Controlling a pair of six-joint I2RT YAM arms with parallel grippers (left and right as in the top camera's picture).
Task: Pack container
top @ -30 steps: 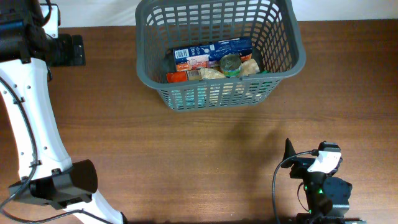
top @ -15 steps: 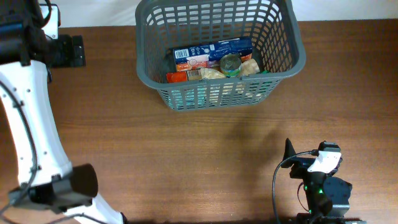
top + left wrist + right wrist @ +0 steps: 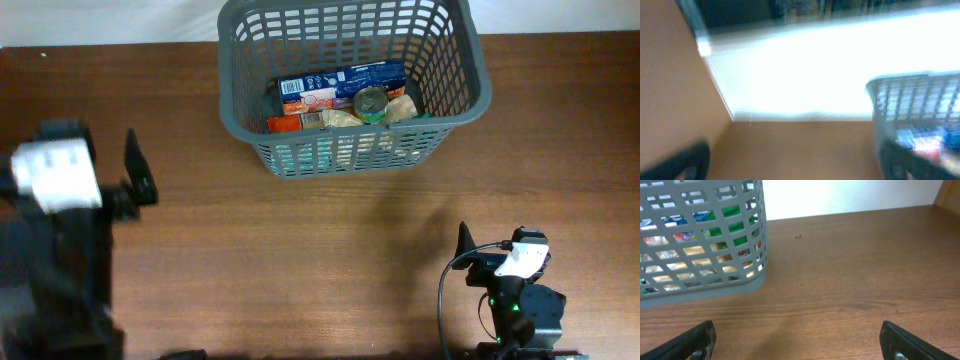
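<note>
The dark grey slotted basket (image 3: 455, 100) stands at the table's far middle. It holds a blue box (image 3: 340, 82), a metal can (image 3: 371, 103) and orange packets. It also shows in the right wrist view (image 3: 700, 287) and, blurred, in the left wrist view (image 3: 920, 105). My left gripper (image 3: 140, 172) is at the left of the table, well away from the basket; its fingers (image 3: 797, 165) are spread wide with nothing between them. My right gripper (image 3: 465, 245) rests near the front right, open and empty (image 3: 802, 342), facing the basket.
Brown wooden table (image 3: 330, 250). A white wall or surface runs behind the table's far edge (image 3: 850, 195). The left arm's white body (image 3: 55, 175) is blurred over the left side. The right arm's base (image 3: 525, 305) sits at the front edge.
My left arm has swung fast from the far left corner down toward the left middle of the table and is blurred. The right arm and the basket have not moved.
</note>
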